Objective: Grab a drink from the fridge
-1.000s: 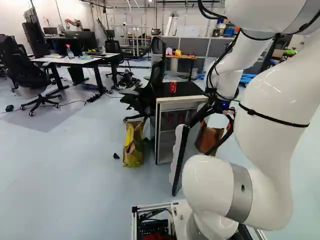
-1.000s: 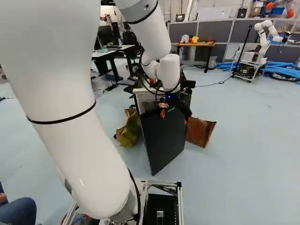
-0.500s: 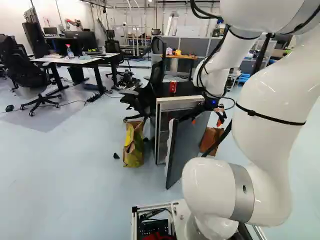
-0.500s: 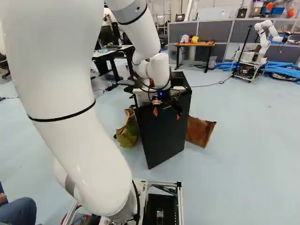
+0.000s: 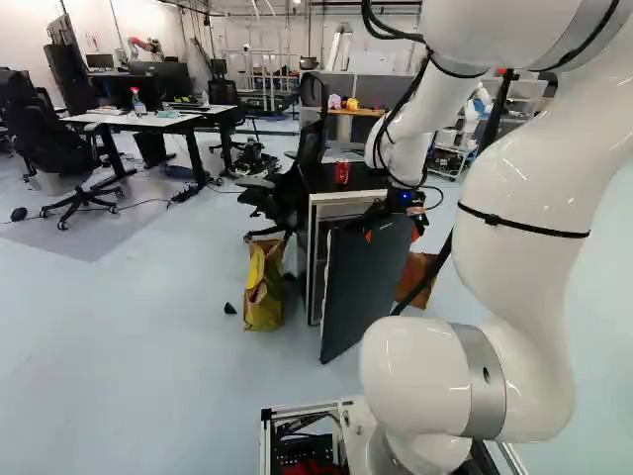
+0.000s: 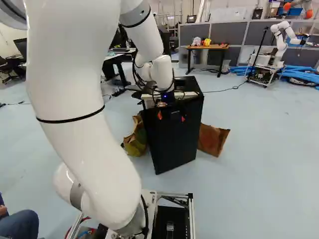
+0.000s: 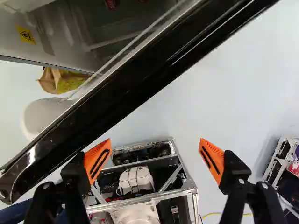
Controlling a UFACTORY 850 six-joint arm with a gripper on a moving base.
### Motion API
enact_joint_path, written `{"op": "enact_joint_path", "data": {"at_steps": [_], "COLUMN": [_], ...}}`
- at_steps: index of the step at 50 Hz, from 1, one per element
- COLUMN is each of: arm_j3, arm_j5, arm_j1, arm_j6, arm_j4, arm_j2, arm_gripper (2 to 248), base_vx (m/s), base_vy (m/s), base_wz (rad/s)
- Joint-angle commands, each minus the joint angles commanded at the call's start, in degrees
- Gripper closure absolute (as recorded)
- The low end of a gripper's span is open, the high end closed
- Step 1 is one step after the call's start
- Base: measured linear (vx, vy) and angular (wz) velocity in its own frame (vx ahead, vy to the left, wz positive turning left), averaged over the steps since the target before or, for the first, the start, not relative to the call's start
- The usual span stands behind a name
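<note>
Right base view. Item: my claw point(image 6: 171, 116), at the upper part of the fridge door point(image 6: 174, 142), one orange tip towards either side of it. Item: the fridge point(image 6: 192, 83), black-topped, behind that door. Flanking, on the floor: a brown paper bag point(image 6: 213, 139) on one side, a yellow-green bag point(image 6: 134, 143) on the other. Further off: a wooden table point(image 6: 219, 47) bearing small toys; another robot point(image 6: 280, 42) on a frame, blue tubing point(image 6: 301, 73) beside it.

Left base view. Item: the door, ajar, a strip of the fridge's pale interior showing beside it. Item: one red can point(image 5: 342, 172), upright on the fridge's black top. Adjoining: a black office chair point(image 5: 309, 148), close by the fridge. At the left, a white-topped desk point(image 5: 148, 121) carrying a bottle point(image 5: 137, 102).

Wrist view. Item: my claw point(image 7: 154, 161), open, fingers spread well apart, nothing gripped; orange pads point(image 7: 97, 161) facing each other. Ahead, the door's black edge runs slantwise, passing near one finger; contact, I cannot tell. Beyond it, inside the fridge: two red cans point(image 7: 111, 3), only partly seen. Also a yellow warning label point(image 7: 25, 35) on the fridge. Seen between my fingers, farther off: my base's metal frame point(image 7: 171, 178).
</note>
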Motion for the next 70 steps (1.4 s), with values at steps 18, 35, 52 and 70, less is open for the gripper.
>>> {"op": "enact_joint_path", "data": {"at_steps": [18, 35, 52, 70], "arm_j3": [-3.48, -6.76, -8.66, -8.73], "arm_j5": [0.00, 0.00, 0.15, 1.38], "arm_j1": [2.96, 5.17, 6.18, 6.19], "arm_j6": [0.00, 0.00, 0.00, 0.00], "arm_j4": [0.00, 0.00, 0.00, 0.00], "arm_j2": [-2.74, -5.25, -6.69, -6.74], "arm_gripper": [3, 3, 3, 3], "base_vx": [0.000, 0.000, 0.000, 0.000], "base_vy": [0.000, 0.000, 0.000, 0.000], "base_wz": [0.000, 0.000, 0.000, 0.000]}}
